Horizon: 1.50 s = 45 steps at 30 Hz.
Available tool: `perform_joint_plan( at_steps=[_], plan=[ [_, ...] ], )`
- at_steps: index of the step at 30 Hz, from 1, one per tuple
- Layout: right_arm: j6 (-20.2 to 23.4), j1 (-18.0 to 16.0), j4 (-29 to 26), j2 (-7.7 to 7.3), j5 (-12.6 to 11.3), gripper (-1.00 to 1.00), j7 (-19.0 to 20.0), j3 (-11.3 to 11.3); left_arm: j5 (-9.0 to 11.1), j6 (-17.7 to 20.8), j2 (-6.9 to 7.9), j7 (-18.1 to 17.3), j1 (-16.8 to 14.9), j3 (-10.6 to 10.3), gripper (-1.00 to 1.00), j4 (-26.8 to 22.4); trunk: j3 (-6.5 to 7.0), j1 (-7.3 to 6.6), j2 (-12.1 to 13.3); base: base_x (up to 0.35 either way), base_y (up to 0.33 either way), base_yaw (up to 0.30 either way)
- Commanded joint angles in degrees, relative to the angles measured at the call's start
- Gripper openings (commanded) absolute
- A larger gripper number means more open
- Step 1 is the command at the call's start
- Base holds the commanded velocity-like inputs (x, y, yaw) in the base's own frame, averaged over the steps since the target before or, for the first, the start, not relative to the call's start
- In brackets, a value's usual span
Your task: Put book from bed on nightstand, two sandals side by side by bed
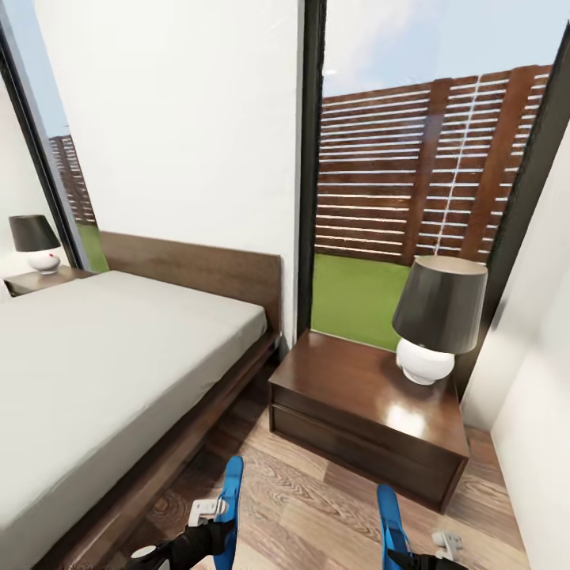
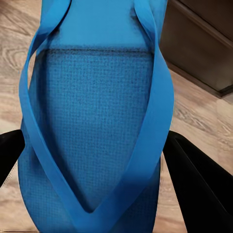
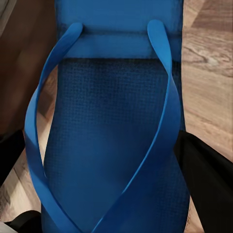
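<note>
Two bright blue sandals are held above the wood floor beside the bed (image 1: 119,348). My left gripper (image 1: 215,518) is shut on the left sandal (image 1: 232,495). In the left wrist view this sandal (image 2: 97,121) sits between the black fingers (image 2: 199,184). My right gripper (image 1: 408,554) is shut on the right sandal (image 1: 389,518). The right wrist view has that sandal (image 3: 111,126) clamped between its fingers (image 3: 208,179). A dark brown nightstand (image 1: 348,388) stands just ahead, right of the bed. A second nightstand (image 1: 32,279) is at the bed's far side. The book is out of view.
A black-shaded lamp with a white base (image 1: 435,324) stands on the near nightstand, and a similar lamp (image 1: 36,241) on the far one. Tall black-framed windows (image 1: 313,158) and white walls close in ahead and at the right. Wood floor (image 1: 309,507) lies between bed and nightstand.
</note>
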Motion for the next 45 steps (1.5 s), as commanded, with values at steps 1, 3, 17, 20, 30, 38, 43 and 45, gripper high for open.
perform_joint_plan(
  at_steps=[1,3,17,20,30,38,43,45],
  plan=[
    [-0.09,-0.02,0.04,-0.01,0.12,-1.0,0.24,-0.26,0.14,0.02,-0.02,-0.36,-0.06,0.33,-1.0,0.1,-0.06,-0.01,-0.02,0.0,-0.009,0.266],
    [-0.09,-0.02,0.04,-0.01,0.12,-1.0,0.24,-0.26,0.13,0.02,-0.02,-0.38,-0.06,0.33,-1.0,0.1,-0.06,-0.01,-0.02,0.0,-0.005,0.266],
    [-0.09,-0.02,0.04,0.0,0.12,-1.0,0.24,-0.26,0.14,0.02,-0.02,-0.39,-0.06,0.33,-1.0,0.1,-0.06,-0.01,-0.02,0.0,-0.055,0.266],
    [-0.09,-0.02,0.04,0.0,0.12,-1.0,0.24,-0.26,0.13,0.02,-0.02,-0.41,-0.06,0.33,-1.0,0.1,-0.06,-0.01,-0.02,0.0,-0.002,0.266],
    [-0.09,-0.02,0.04,0.0,0.12,-1.0,0.31,-0.26,0.13,-0.02,-0.02,-0.42,-0.06,0.33,-1.0,0.1,-0.06,-0.01,-0.02,0.0,-0.067,0.266],
    [-0.09,-0.02,0.04,0.0,0.12,-1.0,0.33,-0.26,0.14,-0.02,-0.02,-0.43,-0.06,0.33,-1.0,0.1,-0.06,-0.01,-0.02,0.0,-0.024,0.266],
    [-0.09,-0.02,0.04,0.0,0.12,-1.0,0.33,-0.26,0.13,-0.04,-0.02,-0.43,-0.06,0.33,-1.0,0.1,-0.06,-0.01,-0.02,0.0,-0.001,0.266],
    [-0.09,-0.02,0.04,0.0,0.12,-1.0,0.33,-0.26,0.15,-0.02,-0.02,-0.43,-0.06,0.33,-1.0,0.09,-0.06,-0.01,-0.02,0.0,0.0,0.266]
  ],
)
